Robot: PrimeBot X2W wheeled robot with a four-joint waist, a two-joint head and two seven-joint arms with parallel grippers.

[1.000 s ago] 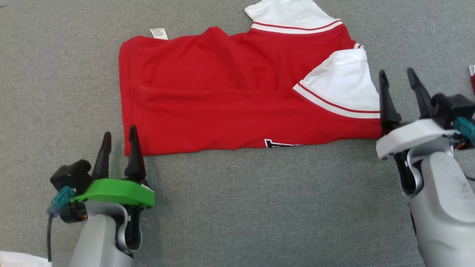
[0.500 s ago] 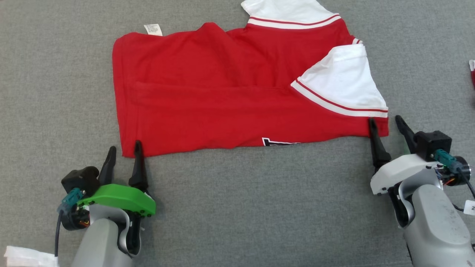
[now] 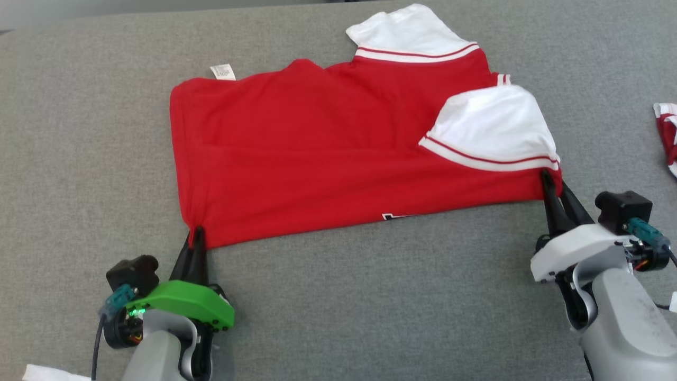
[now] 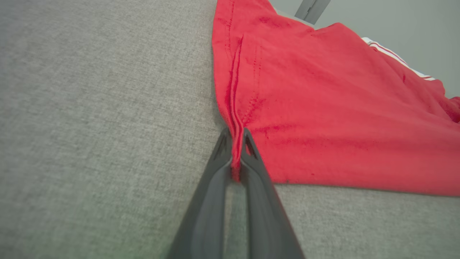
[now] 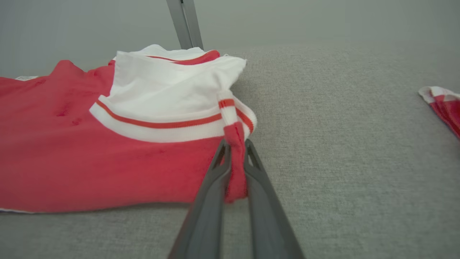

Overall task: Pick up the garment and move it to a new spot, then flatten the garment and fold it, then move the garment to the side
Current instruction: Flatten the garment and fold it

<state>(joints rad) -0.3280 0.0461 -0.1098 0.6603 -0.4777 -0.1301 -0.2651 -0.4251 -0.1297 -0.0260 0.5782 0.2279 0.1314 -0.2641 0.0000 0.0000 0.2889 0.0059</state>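
Note:
The garment (image 3: 328, 153), a red jersey with white sleeves and striped trim, lies folded lengthwise on the grey table (image 3: 370, 296). A bit of black-and-white lettering peeks out at its near edge. My left gripper (image 3: 197, 234) is shut on the garment's near left corner; the left wrist view shows the red hem (image 4: 235, 154) pinched between the fingers. My right gripper (image 3: 550, 180) is shut on the near right corner, just below the white sleeve (image 3: 492, 132). In the right wrist view the red cloth (image 5: 235, 169) is bunched between the fingers.
A smaller red cloth with white striped edges (image 3: 667, 137) lies at the table's right edge, also in the right wrist view as the small cloth (image 5: 442, 104). A white label (image 3: 222, 72) sticks out at the garment's far left edge. A scrap of white (image 3: 47, 373) shows at the bottom left.
Both grippers moved down onto the garment's near corners and shut on them. The head camera shifted slightly, so the whole picture sits differently.

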